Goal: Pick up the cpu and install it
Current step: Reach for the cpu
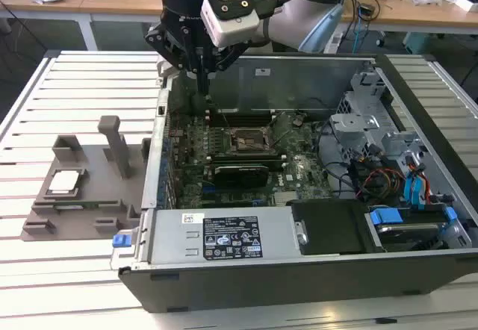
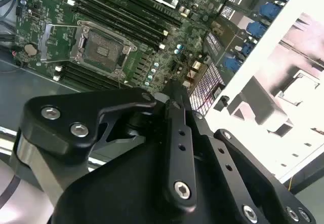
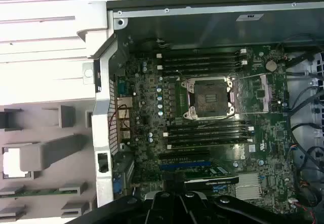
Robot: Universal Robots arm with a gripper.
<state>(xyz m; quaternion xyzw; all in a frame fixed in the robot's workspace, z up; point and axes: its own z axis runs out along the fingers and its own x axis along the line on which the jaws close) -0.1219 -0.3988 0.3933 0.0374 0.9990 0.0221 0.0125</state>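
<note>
The cpu point(image 1: 65, 182) is a small silvery-white square lying flat in a recess of the grey holder plate point(image 1: 89, 195), at the exterior view's left, outside the computer case. In the first wrist view the cpu point(image 3: 13, 162) shows as a bright square on the same plate. My gripper point(image 1: 203, 83) hangs over the back left part of the open case, above the motherboard. Its fingers point(image 2: 174, 102) are shut with nothing between them. The dark square socket point(image 1: 246, 142) on the motherboard lies open and bare in both wrist views, as the socket point(image 3: 210, 98) and the socket point(image 2: 104, 49).
The open computer case point(image 1: 224, 240) lies on a white slatted table point(image 1: 75, 83). Drive cages and cables point(image 1: 403, 173) fill its right side. Upright posts point(image 1: 116, 143) rise from the holder plate. Memory slots and a graphics card point(image 1: 239, 172) flank the socket. A workbench runs behind.
</note>
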